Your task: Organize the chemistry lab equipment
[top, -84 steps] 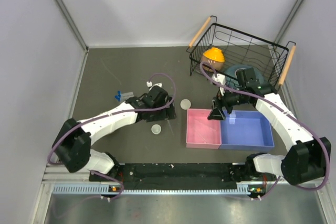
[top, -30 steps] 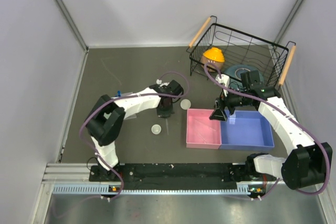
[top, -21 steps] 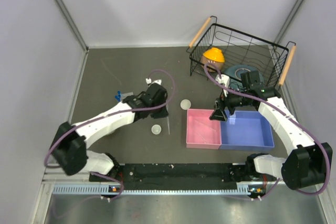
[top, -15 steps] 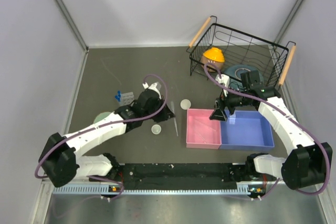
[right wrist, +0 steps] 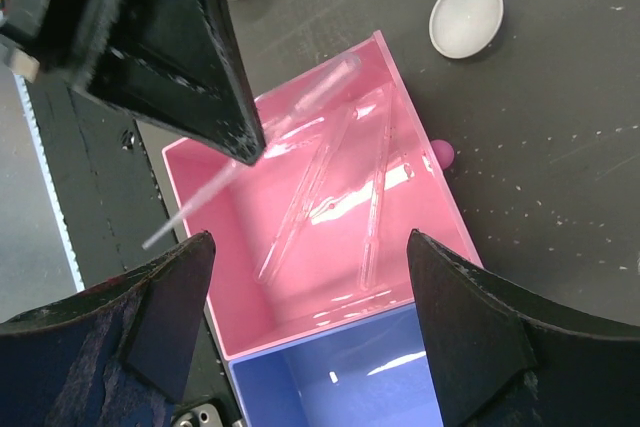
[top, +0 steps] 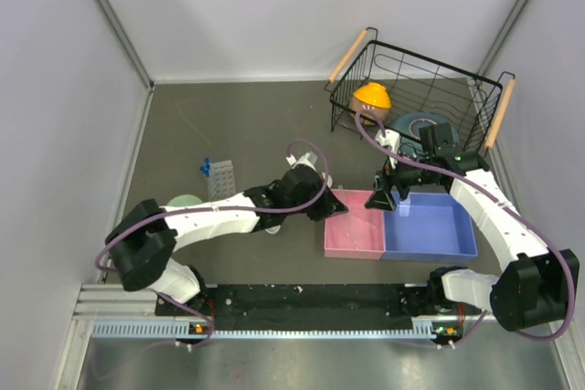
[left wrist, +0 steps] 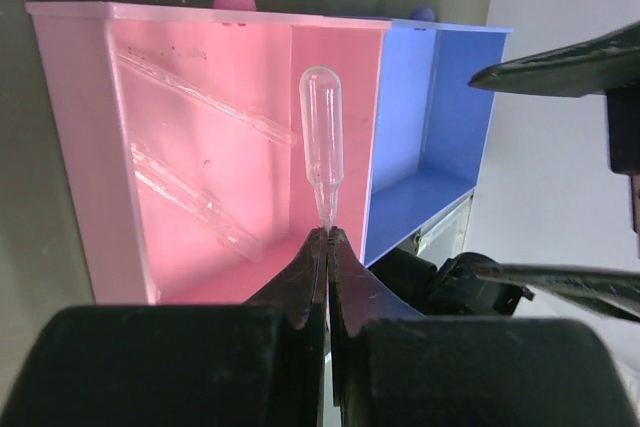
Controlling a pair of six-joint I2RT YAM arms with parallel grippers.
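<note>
We work on a matte dark grey table (top: 228, 125) enclosed by plain pale walls (top: 274, 6). The left gripper (left wrist: 325, 237) is fully closed, pinching the thin stem of a clear plastic pipette (left wrist: 320, 127) above the glossy pink bin (left wrist: 70, 147), where other pipettes (left wrist: 190, 97) lie. The right gripper (top: 382, 196) hangs wide open and empty over the bin's far edge.

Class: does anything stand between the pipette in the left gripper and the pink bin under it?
Nothing visible does. The left gripper holds the pipette over the pink bin; two pipettes lie inside, with bare floor beside them. The open right gripper hangs off to one side.
</note>
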